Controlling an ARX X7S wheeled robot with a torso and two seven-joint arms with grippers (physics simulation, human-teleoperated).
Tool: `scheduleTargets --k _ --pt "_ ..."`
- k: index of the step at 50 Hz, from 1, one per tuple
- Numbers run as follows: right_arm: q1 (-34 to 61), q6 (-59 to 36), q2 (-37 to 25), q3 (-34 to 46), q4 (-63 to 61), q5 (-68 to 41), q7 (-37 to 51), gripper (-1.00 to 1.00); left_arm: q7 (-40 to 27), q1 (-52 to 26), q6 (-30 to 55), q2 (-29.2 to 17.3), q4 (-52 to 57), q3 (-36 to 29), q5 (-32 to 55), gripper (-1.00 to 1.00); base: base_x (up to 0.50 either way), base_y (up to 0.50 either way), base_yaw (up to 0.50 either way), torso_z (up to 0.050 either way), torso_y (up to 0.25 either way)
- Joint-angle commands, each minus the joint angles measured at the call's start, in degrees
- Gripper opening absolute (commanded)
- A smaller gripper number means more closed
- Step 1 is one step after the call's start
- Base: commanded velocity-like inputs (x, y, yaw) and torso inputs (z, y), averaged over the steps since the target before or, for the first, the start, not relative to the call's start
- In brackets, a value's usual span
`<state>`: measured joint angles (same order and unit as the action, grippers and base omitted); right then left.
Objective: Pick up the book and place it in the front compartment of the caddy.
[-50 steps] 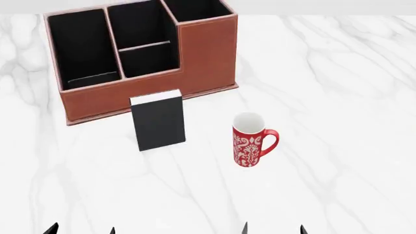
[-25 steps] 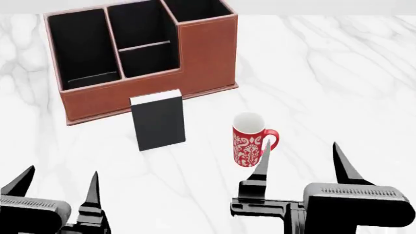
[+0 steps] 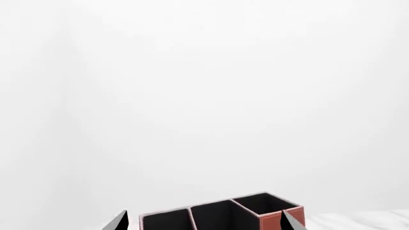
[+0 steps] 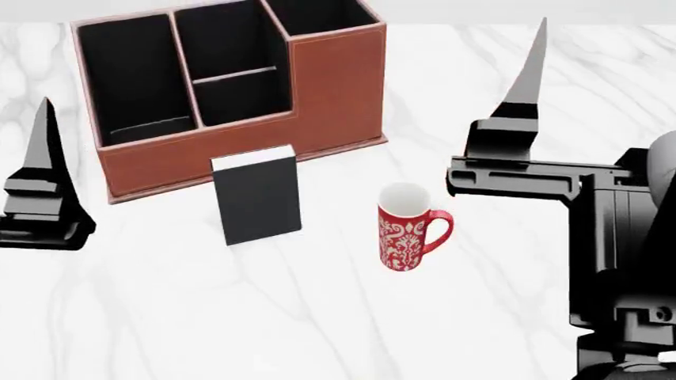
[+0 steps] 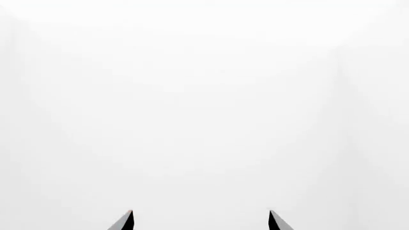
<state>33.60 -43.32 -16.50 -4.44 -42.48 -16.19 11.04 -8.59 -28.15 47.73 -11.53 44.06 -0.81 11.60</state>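
Left gripper [image 3: 201, 221]: only two dark fingertips show at the wrist frame's edge, spread apart, nothing between; in the head view one finger [image 4: 43, 170] is visible, the other cut off. Right gripper [image 5: 199, 221]: tips likewise apart and bare, facing blank white wall. Thin black rectangular hardcover book [image 4: 256, 195] stands upright on the white marble tabletop [image 4: 528, 285], just before the reddish-brown leather-look caddy [image 4: 317, 95]. Red patterned mug [image 4: 407, 229] stands nearby, apart.
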Motion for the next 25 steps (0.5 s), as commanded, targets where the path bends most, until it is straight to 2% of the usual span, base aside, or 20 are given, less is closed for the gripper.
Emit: scheduleTargets --k 1,5,25 --pt "2.12 -1.71 -0.01 -2.29 -2.08 -1.37 -1.60 1.00 0.09 -3.65 2.57 0.30 2.92 2.16 0.66 1.00 0.00 0.00 0.00 0.000 0.000" --pt "1.86 -1.38 0.02 -2.27 -2.03 -1.88 -1.96 1.00 -0.07 -3.34 2.17 0.13 2.75 1.86 0.55 1.00 0.00 0.00 0.00 0.000 0.000" --pt "0.73 0.58 -0.37 -1.18 -1.03 -2.23 -2.63 1.00 -0.72 -3.79 1.33 -1.16 2.22 0.65 0.10 1.00 0.00 0.50 0.00 0.000 0.000"
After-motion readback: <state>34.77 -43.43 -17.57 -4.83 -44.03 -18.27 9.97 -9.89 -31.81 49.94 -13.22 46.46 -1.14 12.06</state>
